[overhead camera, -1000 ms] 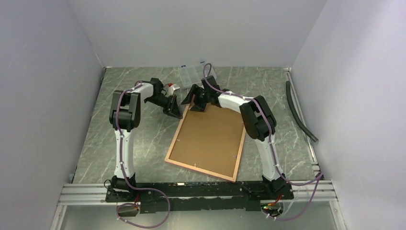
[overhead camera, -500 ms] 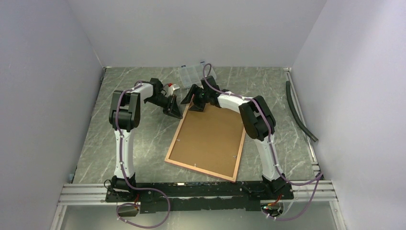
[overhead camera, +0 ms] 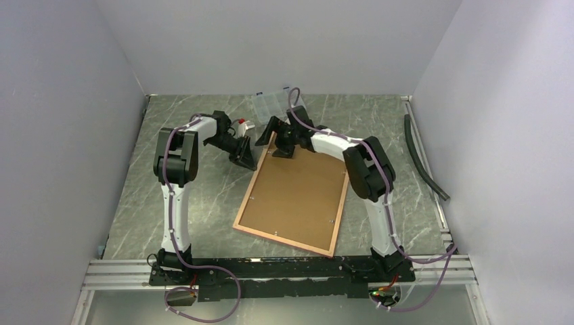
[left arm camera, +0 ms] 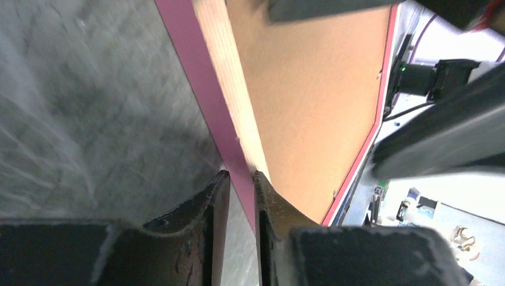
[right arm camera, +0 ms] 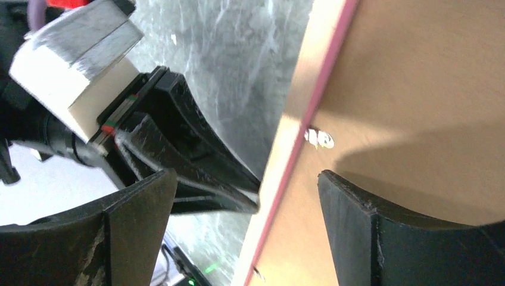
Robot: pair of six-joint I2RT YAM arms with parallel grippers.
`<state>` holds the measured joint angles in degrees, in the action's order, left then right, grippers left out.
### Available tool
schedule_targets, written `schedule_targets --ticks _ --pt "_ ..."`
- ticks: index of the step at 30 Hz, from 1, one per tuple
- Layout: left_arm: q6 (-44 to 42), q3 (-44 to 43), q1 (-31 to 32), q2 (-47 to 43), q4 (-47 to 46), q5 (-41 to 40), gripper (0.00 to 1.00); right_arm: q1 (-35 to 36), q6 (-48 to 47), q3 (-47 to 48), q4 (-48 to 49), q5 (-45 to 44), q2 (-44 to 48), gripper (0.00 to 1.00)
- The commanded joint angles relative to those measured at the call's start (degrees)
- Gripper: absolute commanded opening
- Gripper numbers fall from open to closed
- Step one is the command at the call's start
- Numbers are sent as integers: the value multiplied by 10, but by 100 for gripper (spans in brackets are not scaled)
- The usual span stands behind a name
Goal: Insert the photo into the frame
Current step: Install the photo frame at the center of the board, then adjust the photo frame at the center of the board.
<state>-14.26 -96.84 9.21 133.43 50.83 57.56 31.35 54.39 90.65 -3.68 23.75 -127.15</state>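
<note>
At far corner | left jaws slightly open at frame edge | right jaws astride, open

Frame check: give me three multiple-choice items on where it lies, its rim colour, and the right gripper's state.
1. Where does the frame lie?
A. Upright against the back wall
B. On the table between the two arms
C. Off the table's right edge
2. What colour is its rim?
A. Blue
B. Black
C. Pink
3. How does the right gripper stand?
A. Jaws wide apart
B. Jaws pressed shut
C. Clamped on a cable
Answers:
1 B: the top view shows it lying there.
2 C: a pink band runs along its edge.
3 A: its own camera shows its jaws far apart.
</note>
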Motion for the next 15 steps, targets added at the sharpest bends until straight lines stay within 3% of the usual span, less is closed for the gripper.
schedule_targets --ticks 1,5,8,15 --pt "-66 4 -2 -49 73 -54 31 -37 -69 -43 -51 -38 134 99" --pt "-98 34 -8 -78 82 -96 36 -95 -92 -139 -101 -94 243 100" --pt "-109 92 -9 -112 38 -156 36 -145 -102 -214 -150 -176 315 100" --pt "-145 202 28 -169 -20 -273 35 -251 -84 -383 -129 -266 434 100"
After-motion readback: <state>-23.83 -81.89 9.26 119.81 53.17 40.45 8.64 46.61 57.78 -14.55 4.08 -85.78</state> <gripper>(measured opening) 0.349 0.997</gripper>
